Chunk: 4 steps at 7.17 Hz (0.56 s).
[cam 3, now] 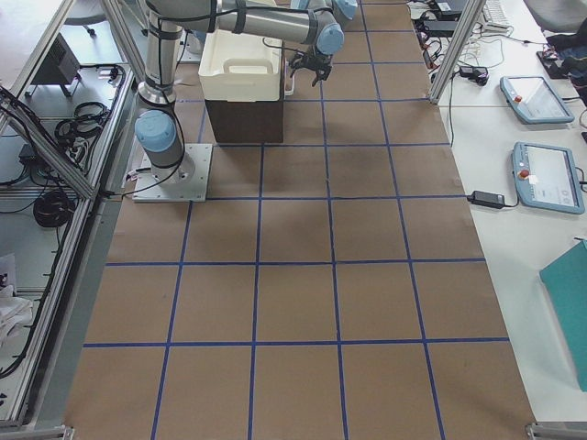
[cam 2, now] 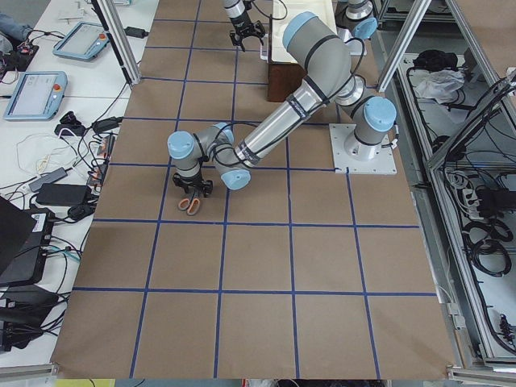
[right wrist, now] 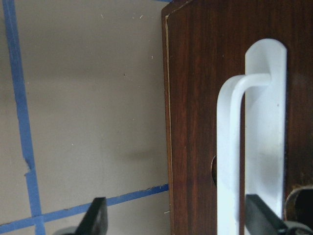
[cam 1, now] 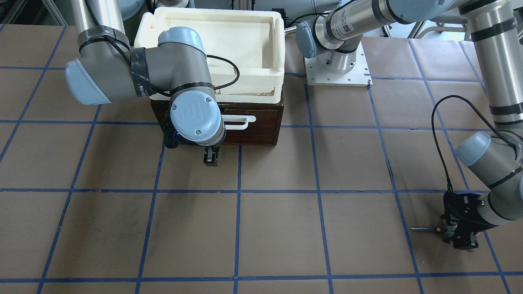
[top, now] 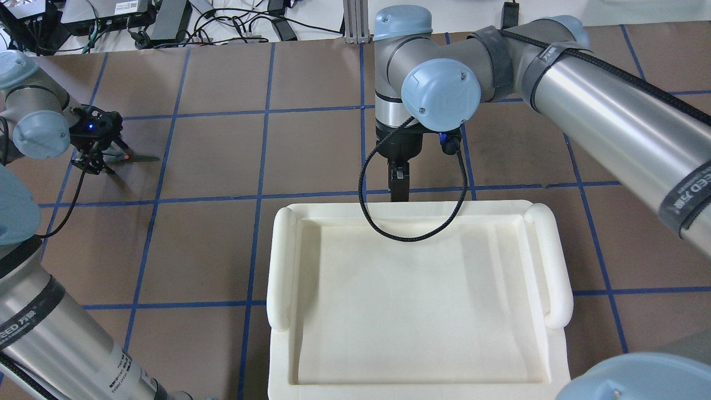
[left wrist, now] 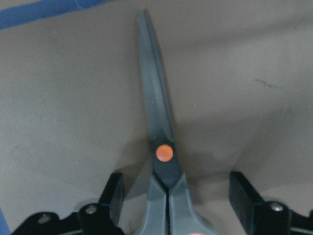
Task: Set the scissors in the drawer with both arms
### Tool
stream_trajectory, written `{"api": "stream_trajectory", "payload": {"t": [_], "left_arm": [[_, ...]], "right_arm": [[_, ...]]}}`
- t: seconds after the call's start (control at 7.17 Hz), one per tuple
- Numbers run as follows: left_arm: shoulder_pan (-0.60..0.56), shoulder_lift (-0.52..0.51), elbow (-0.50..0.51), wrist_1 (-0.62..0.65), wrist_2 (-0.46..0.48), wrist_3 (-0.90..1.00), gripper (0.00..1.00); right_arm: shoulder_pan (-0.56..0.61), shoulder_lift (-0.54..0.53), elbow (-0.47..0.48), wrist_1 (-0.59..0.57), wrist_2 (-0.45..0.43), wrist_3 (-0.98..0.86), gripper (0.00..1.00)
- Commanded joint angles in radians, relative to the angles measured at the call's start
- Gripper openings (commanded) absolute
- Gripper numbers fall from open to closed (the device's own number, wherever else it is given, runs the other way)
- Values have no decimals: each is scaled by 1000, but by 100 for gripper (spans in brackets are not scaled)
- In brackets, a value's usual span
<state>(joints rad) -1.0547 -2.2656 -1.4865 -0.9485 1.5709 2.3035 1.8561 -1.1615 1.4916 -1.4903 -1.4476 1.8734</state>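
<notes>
Two black two-finger hands hang over the brown paper worktop (cam 1: 278,228) with blue tape lines. The left hand (cam 1: 461,239) is low over the small pair of scissors with dark blades, grey handles and an orange pivot (left wrist: 159,122). The scissors lie flat on the worktop with their blades shut, far from the drawer. The left hand is wide open, with one finger on each side of the handles, not touching them. The right hand (cam 1: 211,158) is just in front of the dark brown wooden drawer (cam 1: 257,132), which is shut. This hand is open too and holds nothing. The drawer's white bar handle (right wrist: 229,147) is close to it. A white foam tray (top: 280,266) sits on top.
</notes>
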Motion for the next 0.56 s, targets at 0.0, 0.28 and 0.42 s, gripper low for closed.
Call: {"api": "stream_trajectory", "payload": {"t": [0.0,0.28,0.42], "left_arm": [[1,3,0,5,4,1,47],[1,1,-3,51,8,7,22],[1,1,-3,53,8,8,12]], "right_arm": [[0,8,1,13,1,0,100],[0,16,1,10,1,-2,100],[0,17,1,7,1,-4,100]]}}
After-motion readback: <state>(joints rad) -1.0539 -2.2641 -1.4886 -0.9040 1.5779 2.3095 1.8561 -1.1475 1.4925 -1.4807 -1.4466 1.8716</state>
